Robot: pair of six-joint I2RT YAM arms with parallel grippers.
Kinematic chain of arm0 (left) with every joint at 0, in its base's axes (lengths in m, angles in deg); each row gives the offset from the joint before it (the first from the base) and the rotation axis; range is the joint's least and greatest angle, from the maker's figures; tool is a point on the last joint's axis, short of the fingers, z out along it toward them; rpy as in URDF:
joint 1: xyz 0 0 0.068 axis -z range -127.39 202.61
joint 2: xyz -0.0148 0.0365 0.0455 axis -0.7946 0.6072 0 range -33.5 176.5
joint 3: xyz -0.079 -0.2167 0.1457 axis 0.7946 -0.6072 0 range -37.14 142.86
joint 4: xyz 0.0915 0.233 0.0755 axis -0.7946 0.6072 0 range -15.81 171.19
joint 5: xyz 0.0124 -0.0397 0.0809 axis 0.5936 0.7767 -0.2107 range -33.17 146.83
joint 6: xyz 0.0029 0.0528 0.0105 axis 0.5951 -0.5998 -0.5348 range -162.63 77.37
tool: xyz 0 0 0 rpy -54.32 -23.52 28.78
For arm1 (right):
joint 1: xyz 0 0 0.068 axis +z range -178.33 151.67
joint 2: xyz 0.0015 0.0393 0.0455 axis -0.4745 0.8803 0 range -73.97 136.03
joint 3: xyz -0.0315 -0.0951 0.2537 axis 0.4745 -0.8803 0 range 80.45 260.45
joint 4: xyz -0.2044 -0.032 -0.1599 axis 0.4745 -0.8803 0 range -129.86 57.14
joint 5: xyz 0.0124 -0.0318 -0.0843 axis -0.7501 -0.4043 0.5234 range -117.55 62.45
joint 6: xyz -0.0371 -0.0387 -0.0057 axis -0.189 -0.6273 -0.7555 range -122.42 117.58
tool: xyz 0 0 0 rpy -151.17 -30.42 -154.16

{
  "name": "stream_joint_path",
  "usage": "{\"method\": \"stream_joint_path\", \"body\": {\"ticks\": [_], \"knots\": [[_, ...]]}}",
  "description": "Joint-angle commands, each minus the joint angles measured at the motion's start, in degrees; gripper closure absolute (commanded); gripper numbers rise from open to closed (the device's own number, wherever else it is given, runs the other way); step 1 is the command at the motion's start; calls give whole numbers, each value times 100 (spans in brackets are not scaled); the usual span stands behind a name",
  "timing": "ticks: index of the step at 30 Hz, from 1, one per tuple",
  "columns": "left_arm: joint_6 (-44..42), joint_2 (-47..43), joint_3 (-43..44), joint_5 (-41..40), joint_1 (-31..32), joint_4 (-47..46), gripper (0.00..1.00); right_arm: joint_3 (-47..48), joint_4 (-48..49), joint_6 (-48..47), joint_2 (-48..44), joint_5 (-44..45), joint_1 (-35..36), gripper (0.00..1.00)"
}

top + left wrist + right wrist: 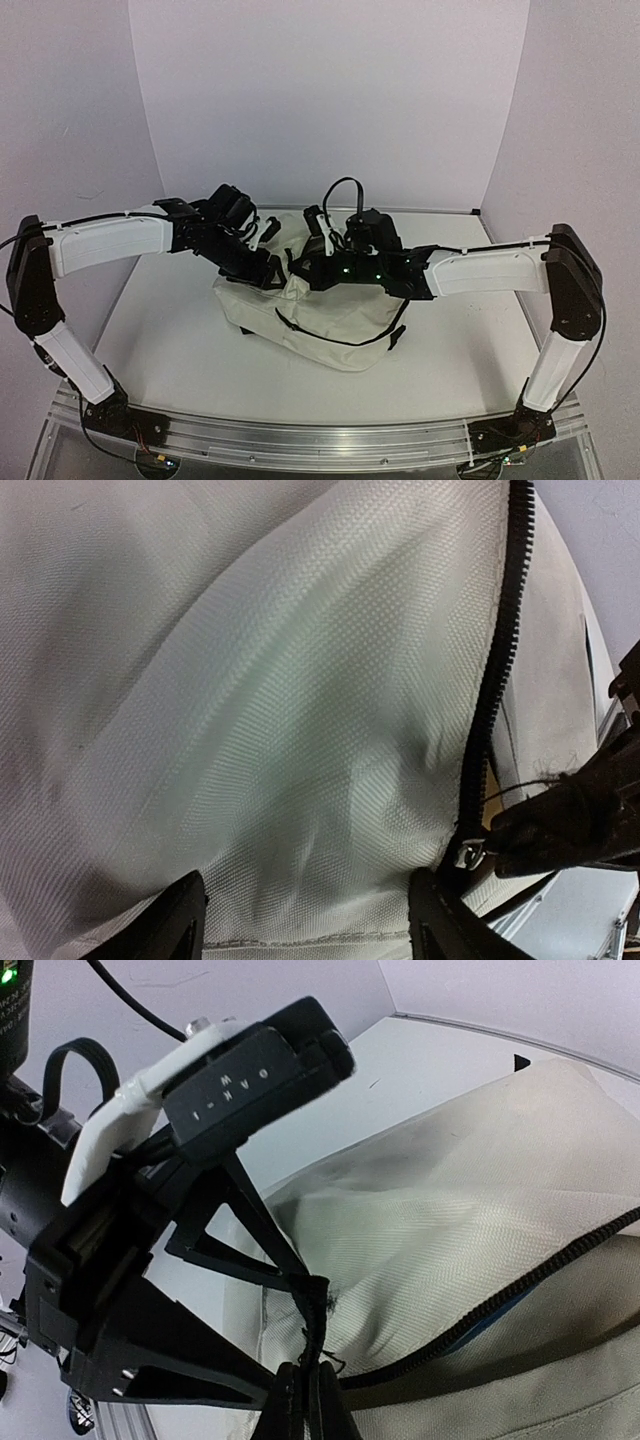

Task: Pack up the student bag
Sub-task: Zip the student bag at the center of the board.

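From above, the cream bag lies slumped mid-table, with the left gripper and right gripper meeting at the bag's far top edge. The left wrist view shows the left gripper released, its fingers spread wide against the bag's cloth just left of the black zip, while the right gripper pinches the zip pull. The right wrist view shows the right gripper clenched on the pull at the zip's end, the left gripper just beside it.
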Motion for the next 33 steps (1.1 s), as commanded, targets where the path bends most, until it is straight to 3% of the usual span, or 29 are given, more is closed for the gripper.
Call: {"method": "stream_joint_path", "body": {"ticks": [1,9,13,20,28,33], "knots": [[-219,227,337,-431,103,-130,37,-6,513,81,-376,122,-41,100],[-213,452,459,-694,287,-2,84,-82,592,172,-464,262,-46,100],[-127,386,299,-667,287,-2,96,-68,586,213,-508,806,-47,100],[162,255,-160,-516,296,-92,98,183,513,41,-431,1612,-144,100],[501,-112,-783,-639,296,-355,98,404,436,91,-283,1072,-614,100],[566,-384,-576,-542,297,-637,82,406,392,132,-316,399,-639,100]]}}
